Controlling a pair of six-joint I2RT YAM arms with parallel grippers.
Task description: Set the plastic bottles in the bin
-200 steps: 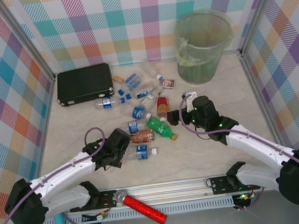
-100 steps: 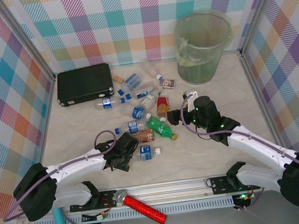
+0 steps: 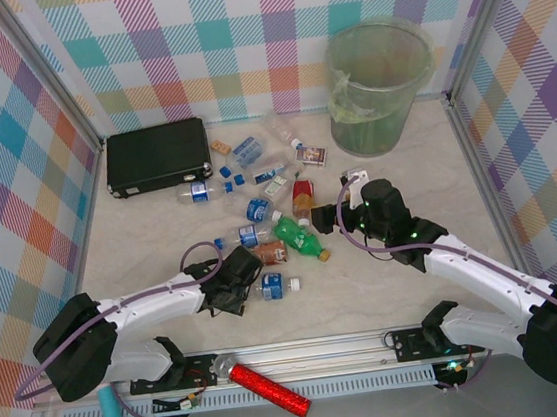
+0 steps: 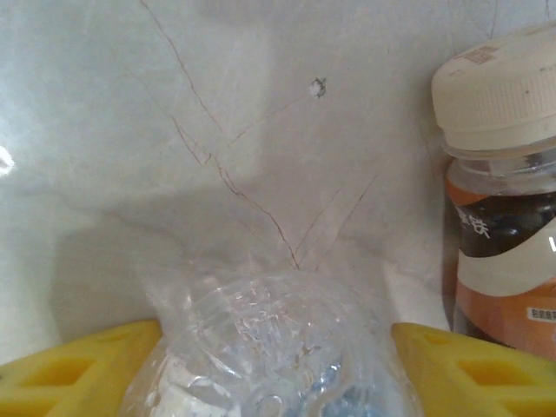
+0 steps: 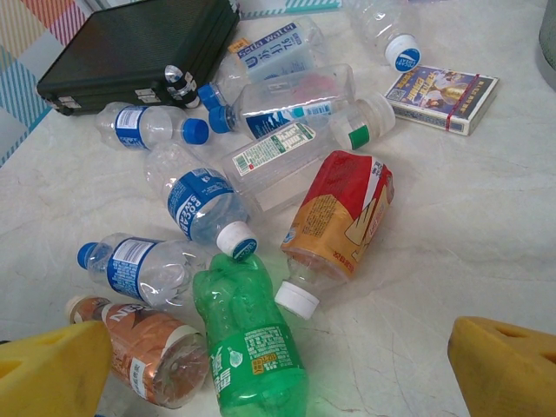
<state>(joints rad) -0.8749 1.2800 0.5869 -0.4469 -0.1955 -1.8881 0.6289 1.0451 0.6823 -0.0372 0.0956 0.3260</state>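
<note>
Between fingers of L gripper (image 4: 276, 347): clear bottle (image 4: 261, 300), touching both; can't tell if clamped.
R gripper (image 5: 278, 340) wide open, empty, over green bottle (image 5: 252, 352); brown bottle (image 4: 499, 217) just right of L; bin (image 3: 382, 124) well beyond both.

My left arm (image 3: 149, 306) has stretched out lower over the table since a second ago. Its bulky rear joint has swung up toward 1 o'clock. My left gripper (image 3: 239, 285) has slid toward 4 o'clock, off the brown bottle's side and up to the clear blue-label bottle (image 3: 278, 287). That bottle has been nudged a little toward 4 o'clock too. Its crumpled end now lies between my yellow fingers (image 4: 78, 356), though I cannot tell whether they press it.
</note>
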